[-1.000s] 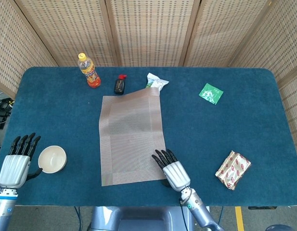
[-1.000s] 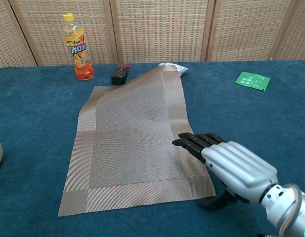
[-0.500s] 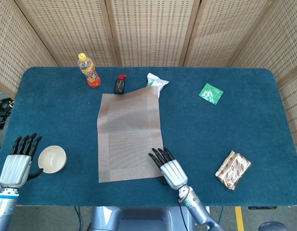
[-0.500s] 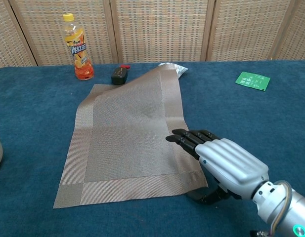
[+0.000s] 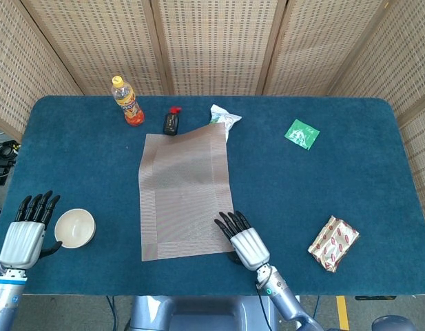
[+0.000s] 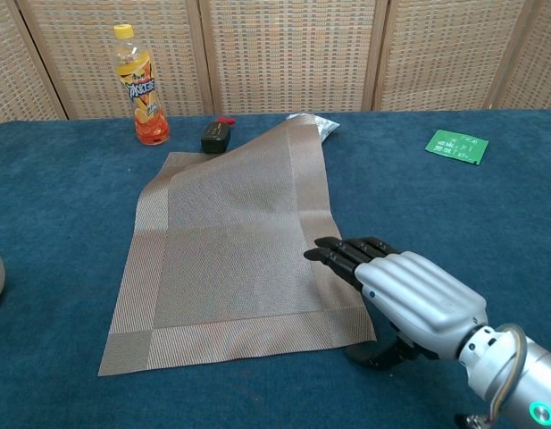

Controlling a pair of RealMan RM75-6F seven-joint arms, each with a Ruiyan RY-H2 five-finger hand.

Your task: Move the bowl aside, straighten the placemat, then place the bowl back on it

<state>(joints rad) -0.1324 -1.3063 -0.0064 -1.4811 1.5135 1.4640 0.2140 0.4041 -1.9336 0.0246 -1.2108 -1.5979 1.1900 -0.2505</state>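
Right hand [image 6: 409, 299] straddles the placemat's [image 5: 184, 189] near right corner, fingers extended, holding nothing. Left hand [image 5: 25, 231] is spread, empty, just beside the bowl [image 5: 74, 227] at the table's [image 5: 377, 179] near left corner.

The head view looks steeply down from above the near edge, far enough back to take in the whole blue felt tabletop [image 5: 322, 200], with woven wicker screens across the upper frame. The chest view sits low and close, facing forward across the tabletop. Both share the grey-brown woven rectangular placemat [image 5: 184, 193] [image 6: 230, 250] and the orange drink bottle [image 5: 128, 102] [image 6: 139, 85], upper left.
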